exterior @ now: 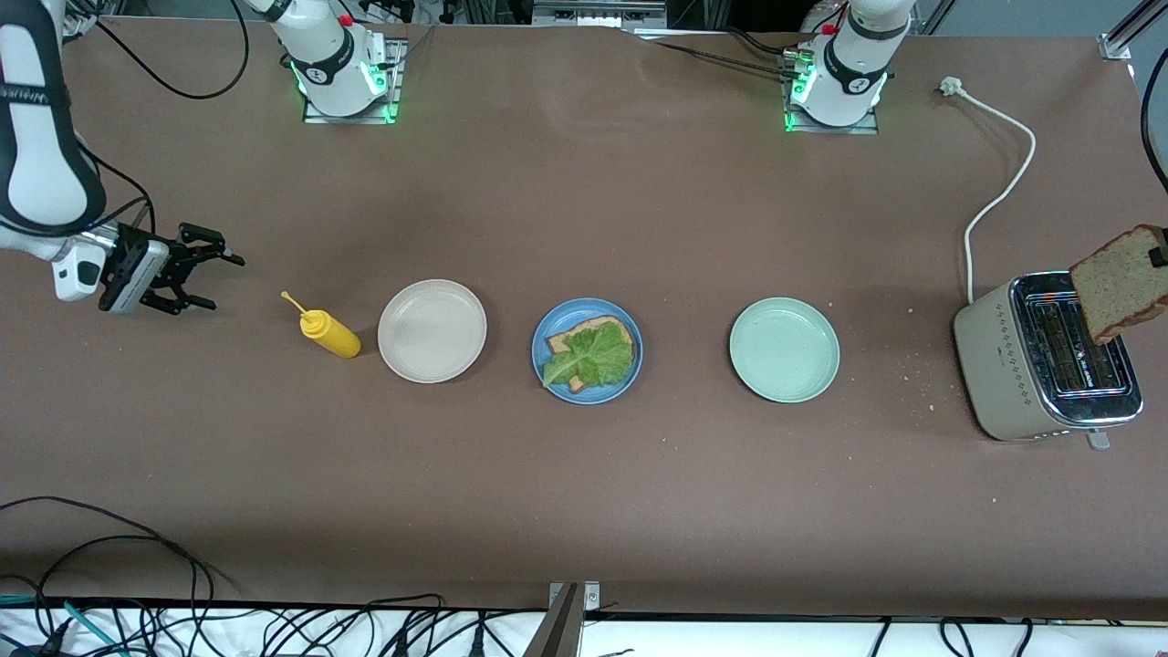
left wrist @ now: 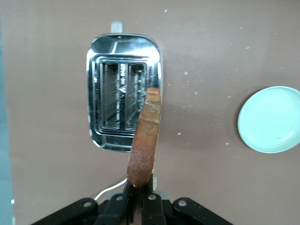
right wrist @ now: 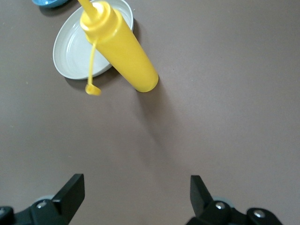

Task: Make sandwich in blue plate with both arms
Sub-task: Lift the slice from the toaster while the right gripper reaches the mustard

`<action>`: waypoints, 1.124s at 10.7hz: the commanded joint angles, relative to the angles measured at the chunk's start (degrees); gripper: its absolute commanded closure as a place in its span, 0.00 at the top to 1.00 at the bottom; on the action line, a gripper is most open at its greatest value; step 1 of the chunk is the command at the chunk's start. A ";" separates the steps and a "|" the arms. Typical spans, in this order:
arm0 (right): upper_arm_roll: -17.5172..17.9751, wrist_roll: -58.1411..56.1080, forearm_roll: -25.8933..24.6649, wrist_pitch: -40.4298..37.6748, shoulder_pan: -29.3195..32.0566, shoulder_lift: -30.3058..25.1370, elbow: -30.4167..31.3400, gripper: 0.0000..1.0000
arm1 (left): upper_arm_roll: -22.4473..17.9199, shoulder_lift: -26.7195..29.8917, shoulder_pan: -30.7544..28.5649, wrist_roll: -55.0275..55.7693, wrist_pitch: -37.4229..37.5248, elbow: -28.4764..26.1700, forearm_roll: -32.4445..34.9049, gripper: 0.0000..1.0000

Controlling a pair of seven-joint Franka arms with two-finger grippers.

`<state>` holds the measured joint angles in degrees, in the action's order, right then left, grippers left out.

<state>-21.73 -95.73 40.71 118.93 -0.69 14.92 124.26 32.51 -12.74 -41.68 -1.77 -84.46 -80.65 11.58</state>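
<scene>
The blue plate (exterior: pixel 628 376) sits mid-table with one bread slice (exterior: pixel 610 328) on it and a green lettuce leaf (exterior: pixel 591 358) on that slice. My left gripper (exterior: pixel 1159 248) is shut on a second brown bread slice (exterior: pixel 1115 285) and holds it up over the toaster (exterior: pixel 1004 365). In the left wrist view the slice (left wrist: pixel 145 140) stands edge-on from the gripper (left wrist: pixel 139 193) above the toaster's slots (left wrist: pixel 123 91). My right gripper (exterior: pixel 219 276) is open and empty above the table at the right arm's end, and it moves toward the yellow squeeze bottle; its fingers (right wrist: pixel 70 193) show wide apart.
A yellow squeeze bottle (exterior: pixel 330 334) stands beside a beige plate (exterior: pixel 432 330), both toward the right arm's end; both also show in the right wrist view (right wrist: pixel 123 49) (right wrist: pixel 70 51). A pale green plate (exterior: pixel 784 349) lies between the blue plate and the toaster. A white cord (exterior: pixel 999 182) runs from the toaster.
</scene>
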 commanded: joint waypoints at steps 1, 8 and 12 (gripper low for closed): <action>1.07 -23.38 12.51 -1.15 2.27 10.54 -5.86 1.00 | -0.16 4.55 -0.59 -1.14 2.19 -0.92 -10.14 0.00; 4.05 -38.04 28.90 -17.07 2.45 26.12 -18.18 1.00 | 2.47 2.80 3.53 5.88 -2.88 -6.17 -15.97 0.00; 6.26 -39.80 30.84 -21.02 2.45 26.21 -18.00 1.00 | 2.56 2.72 6.16 7.73 -7.82 -11.19 -10.63 0.00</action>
<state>-16.53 -133.84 70.30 100.41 0.69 40.89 106.86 34.89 -10.52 -37.13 4.04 -90.49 -89.91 -2.77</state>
